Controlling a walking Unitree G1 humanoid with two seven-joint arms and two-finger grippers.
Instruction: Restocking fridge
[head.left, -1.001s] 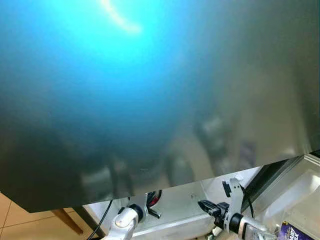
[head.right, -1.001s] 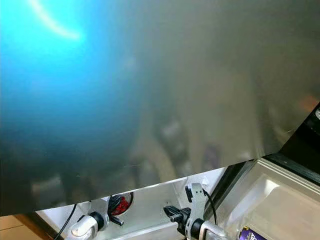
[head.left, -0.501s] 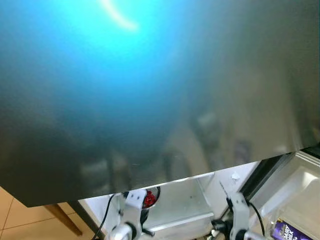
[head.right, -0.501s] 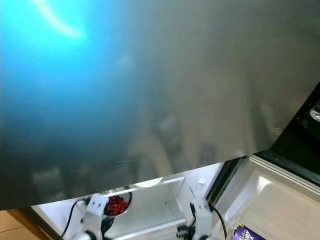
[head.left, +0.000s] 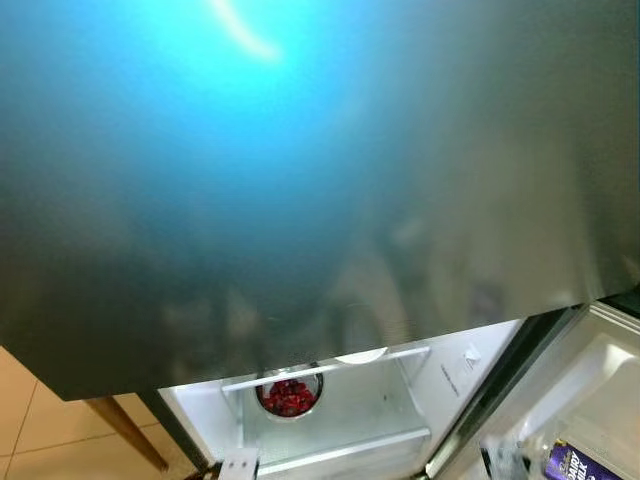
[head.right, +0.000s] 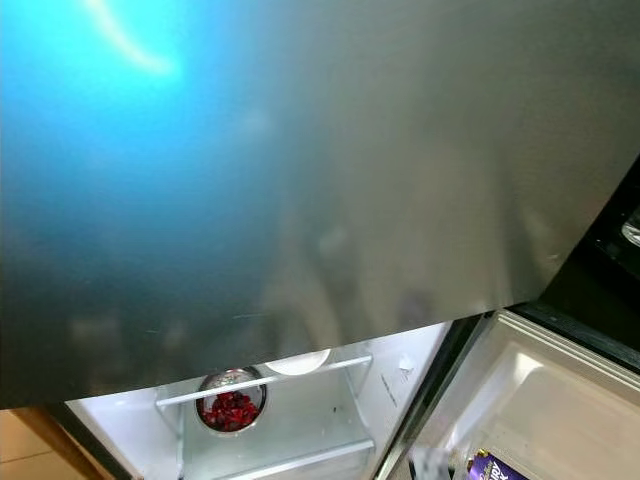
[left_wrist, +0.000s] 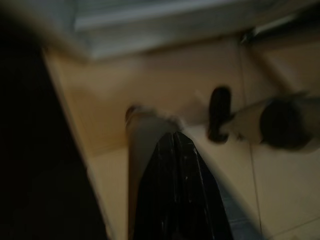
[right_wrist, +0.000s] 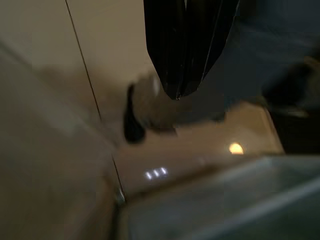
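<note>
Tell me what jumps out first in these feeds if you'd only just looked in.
A big glossy dark fridge door with a bright blue glare spreads over most of the head views. Below it the lit fridge interior is open, with a metal bowl of red berries on its shelf. At lower right, a purple carton sits in the open door's bin.
</note>
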